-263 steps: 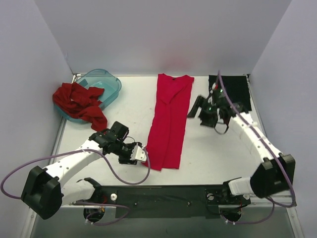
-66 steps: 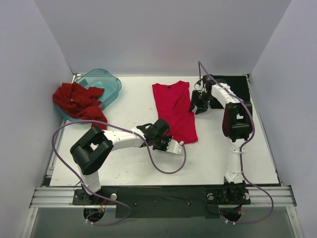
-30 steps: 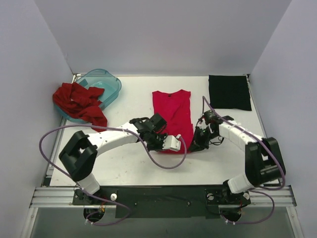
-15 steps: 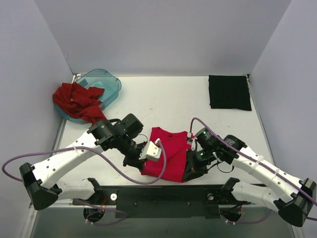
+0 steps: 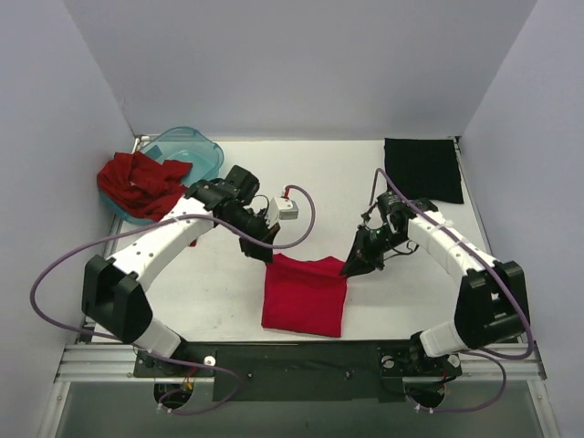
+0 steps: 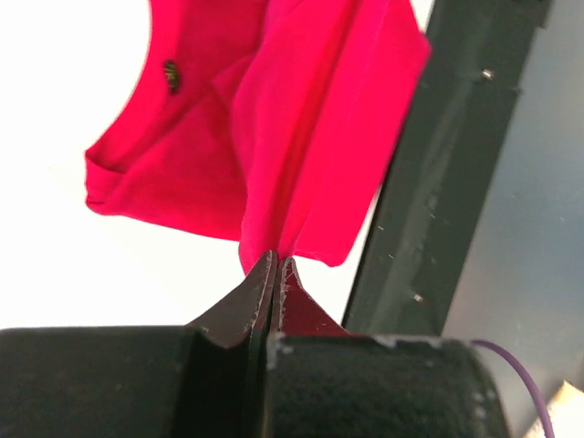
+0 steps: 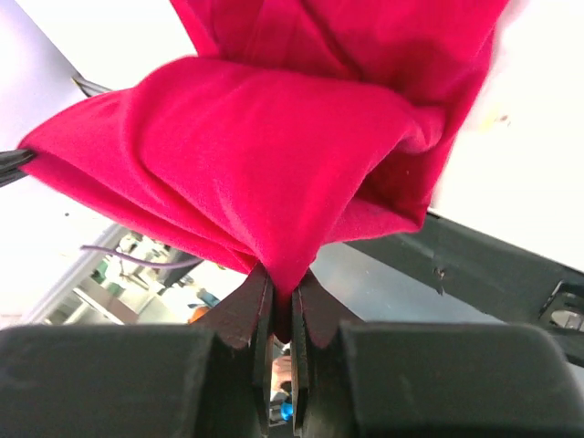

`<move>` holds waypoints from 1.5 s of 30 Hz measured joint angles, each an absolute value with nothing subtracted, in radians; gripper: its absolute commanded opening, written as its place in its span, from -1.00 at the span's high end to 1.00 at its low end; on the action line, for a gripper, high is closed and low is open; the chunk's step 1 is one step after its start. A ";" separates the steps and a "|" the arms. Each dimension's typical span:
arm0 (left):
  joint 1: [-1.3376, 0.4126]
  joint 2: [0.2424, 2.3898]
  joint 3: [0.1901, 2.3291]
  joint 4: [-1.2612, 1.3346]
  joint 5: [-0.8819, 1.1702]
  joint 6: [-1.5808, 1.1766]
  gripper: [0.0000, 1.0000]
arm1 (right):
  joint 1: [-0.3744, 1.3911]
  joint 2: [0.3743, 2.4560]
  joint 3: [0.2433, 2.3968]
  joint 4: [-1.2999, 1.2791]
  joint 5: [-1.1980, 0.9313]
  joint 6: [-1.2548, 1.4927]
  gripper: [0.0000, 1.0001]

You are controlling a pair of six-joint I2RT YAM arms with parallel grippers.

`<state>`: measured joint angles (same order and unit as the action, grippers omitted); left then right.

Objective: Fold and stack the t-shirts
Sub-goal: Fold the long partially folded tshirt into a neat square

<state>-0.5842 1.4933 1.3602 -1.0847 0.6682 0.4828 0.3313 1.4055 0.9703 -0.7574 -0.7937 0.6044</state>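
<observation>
The crimson-pink t-shirt [image 5: 304,297] lies as a short doubled rectangle near the table's front edge. My left gripper [image 5: 267,258] is shut on its far left corner, with cloth [image 6: 301,137] bunching out of the pinched tips [image 6: 275,262]. My right gripper [image 5: 350,266] is shut on the far right corner, where folds of the same shirt [image 7: 274,155] rise from between its fingers [image 7: 283,294]. A black t-shirt [image 5: 422,170] lies folded flat at the back right. The darker brick-red t-shirt [image 5: 146,187] is a crumpled heap at the back left.
A translucent teal tub [image 5: 193,153] stands at the back left, with the brick-red heap draped over its near rim. The black mounting rail [image 5: 301,356] runs along the front edge just below the pink shirt. Purple cables loop from both arms.
Both grippers have moved away from the front rail toward the table's middle, still pinching the pink shirt. The shirt now trails from them toward the front edge as a shorter rectangle.
</observation>
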 measured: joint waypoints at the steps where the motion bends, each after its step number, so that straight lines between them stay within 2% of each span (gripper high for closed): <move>1: -0.573 1.526 1.360 -1.059 0.664 0.476 1.00 | 0.303 1.440 0.979 -0.744 -0.798 0.592 1.00; 8: -0.535 1.659 1.368 -0.934 0.624 0.444 1.00 | 0.241 1.552 1.034 -0.703 -0.818 0.542 1.00; 9: -0.535 1.670 1.368 -0.920 0.616 0.442 1.00 | 0.239 1.564 1.037 -0.699 -0.816 0.540 0.97; 10: -0.535 1.682 1.368 -0.907 0.607 0.438 1.00 | 0.235 1.576 1.038 -0.694 -0.815 0.540 0.79; 11: -0.535 1.694 1.370 -0.895 0.601 0.432 1.00 | 0.229 1.594 1.043 -0.689 -0.810 0.541 0.70; 12: -0.535 1.711 1.377 -0.883 0.593 0.427 0.87 | 0.220 1.627 1.055 -0.677 -0.800 0.545 0.53; 13: -0.535 1.724 1.383 -0.873 0.582 0.424 0.66 | 0.212 1.642 1.061 -0.667 -0.792 0.547 0.42; 14: -0.535 1.744 1.393 -0.864 0.559 0.421 0.22 | 0.203 1.671 1.076 -0.660 -0.769 0.550 0.22; 15: -0.533 1.765 1.403 -0.856 0.537 0.419 0.01 | 0.193 1.700 1.096 -0.653 -0.745 0.555 0.18; 16: -0.530 1.785 1.411 -0.846 0.518 0.419 -0.10 | 0.184 1.731 1.120 -0.644 -0.719 0.560 0.14; 20: -0.517 1.868 1.460 -0.822 0.442 0.394 -0.18 | 0.162 1.819 1.230 -0.609 -0.622 0.568 0.17; 21: -0.513 1.887 1.487 -0.823 0.427 0.384 -0.18 | 0.158 1.824 1.251 -0.604 -0.597 0.568 0.19; 23: -0.504 1.914 1.544 -0.823 0.403 0.364 -0.14 | 0.159 1.807 1.277 -0.595 -0.541 0.563 0.36; 24: -0.498 1.916 1.570 -0.818 0.391 0.349 0.05 | 0.167 1.777 1.279 -0.588 -0.501 0.557 0.51; 26: -0.488 1.897 1.587 -0.810 0.391 0.325 0.36 | 0.197 1.708 1.266 -0.578 -0.452 0.548 0.69; 28: -0.485 1.851 1.556 -0.799 0.414 0.295 0.46 | 0.255 1.613 1.221 -0.550 -0.421 0.546 0.82; 32: -0.519 1.715 1.367 -0.757 0.479 0.240 0.46 | 0.382 1.511 1.104 -0.481 -0.422 0.568 1.00; 35: -0.564 1.688 1.253 -0.724 0.503 0.204 0.45 | 0.404 1.567 1.052 -0.430 -0.422 0.600 1.00; 42: -0.546 1.853 1.222 -0.596 0.443 0.156 0.45 | 0.384 1.828 1.092 -0.321 -0.389 0.628 1.00; 45: -0.533 1.906 1.246 -0.579 0.443 0.132 0.39 | 0.378 1.882 1.143 -0.322 -0.405 0.631 1.00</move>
